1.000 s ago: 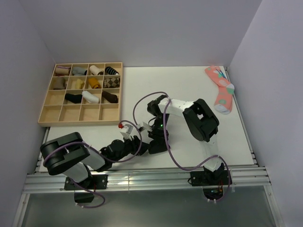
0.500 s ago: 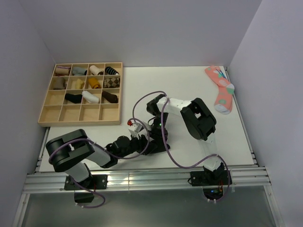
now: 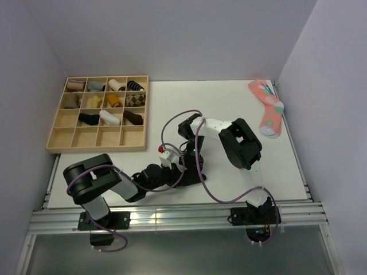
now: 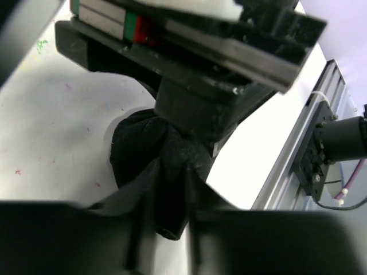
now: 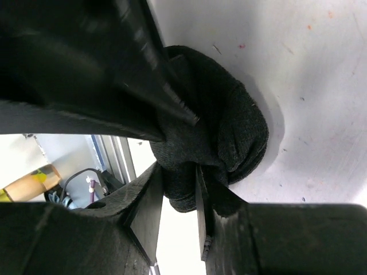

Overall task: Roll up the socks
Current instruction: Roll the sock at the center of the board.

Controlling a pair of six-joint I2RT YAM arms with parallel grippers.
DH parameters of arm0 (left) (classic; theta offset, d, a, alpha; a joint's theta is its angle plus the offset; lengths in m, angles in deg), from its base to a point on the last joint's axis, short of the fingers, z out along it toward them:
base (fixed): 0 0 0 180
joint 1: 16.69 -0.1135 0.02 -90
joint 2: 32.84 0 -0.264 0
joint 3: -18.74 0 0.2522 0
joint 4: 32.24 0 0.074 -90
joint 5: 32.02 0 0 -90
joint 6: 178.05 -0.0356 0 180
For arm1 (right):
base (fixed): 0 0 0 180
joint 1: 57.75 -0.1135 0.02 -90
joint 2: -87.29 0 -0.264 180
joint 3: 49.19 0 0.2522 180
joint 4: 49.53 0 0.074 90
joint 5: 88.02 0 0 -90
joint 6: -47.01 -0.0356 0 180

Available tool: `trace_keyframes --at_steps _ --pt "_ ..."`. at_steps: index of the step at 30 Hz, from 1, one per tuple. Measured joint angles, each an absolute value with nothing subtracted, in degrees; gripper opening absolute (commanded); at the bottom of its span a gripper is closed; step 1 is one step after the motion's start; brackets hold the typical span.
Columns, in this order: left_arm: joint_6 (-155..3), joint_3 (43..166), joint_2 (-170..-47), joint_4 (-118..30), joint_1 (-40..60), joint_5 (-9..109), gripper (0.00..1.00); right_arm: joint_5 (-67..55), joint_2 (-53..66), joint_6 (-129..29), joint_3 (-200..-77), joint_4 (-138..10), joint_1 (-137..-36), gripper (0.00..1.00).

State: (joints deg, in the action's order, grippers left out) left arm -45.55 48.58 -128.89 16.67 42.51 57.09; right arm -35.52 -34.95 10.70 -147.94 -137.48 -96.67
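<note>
Here, table (image 3: 229, 103): white, carrying everything below.
Wooden tray (image 3: 94, 148): far left corner, divided into small compartments, with rolled sock bundles in the far three rows.
Right arm (image 3: 241, 143): folded over the near middle, its wrist reaching left and down.
Left arm (image 3: 92, 180): low along the near edge, reaching right to meet the other arm.
Pink sock (image 3: 268, 112): flat at the far right edge, well apart from both arms.
Black socks (image 5: 229, 120): a bunched dark lump on the table at near centre, between the two wrists.
Right gripper (image 5: 178, 189): fingers nearly together, clamped on a fold of the black socks.
Left gripper (image 4: 166, 220): fingers pinching a fold on the opposite side of the lump.
</note>
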Motion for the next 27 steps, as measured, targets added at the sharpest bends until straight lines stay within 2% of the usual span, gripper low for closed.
trace_keyframes --at_steps 2,3,13,18,22,27 --pt "-45.31 49.65 -128.87 14.86 42.53 57.2 0.03 -35.1 -34.92 9.9 -147.92 -137.33 -96.47 0.36" --pt "-45.05 50.2 -128.8 13.89 42.53 57.42 0.0 -34.93 -34.92 9.52 -147.83 -137.2 -96.43 0.38" --pt "-41.79 54.06 -126.77 3.66 42.64 60.02 0.0 -34.84 -30.42 3.95 -144.4 -130.73 -94.26 0.48" --pt "-40.04 55.33 -126.77 1.17 42.64 61.14 0.0 -36.28 -26.46 2.64 -144.36 -125.31 -88.91 0.53" --pt "-38.56 56.12 -126.86 -0.2 42.55 61.12 0.0 -37.36 -22.51 3.21 -144.07 -122.42 -83.55 0.54" --pt "-35.98 57.01 -127.32 -1.58 41.26 59.83 0.0 -38.25 -14.99 6.29 -138.65 -120.0 -79.82 0.56"
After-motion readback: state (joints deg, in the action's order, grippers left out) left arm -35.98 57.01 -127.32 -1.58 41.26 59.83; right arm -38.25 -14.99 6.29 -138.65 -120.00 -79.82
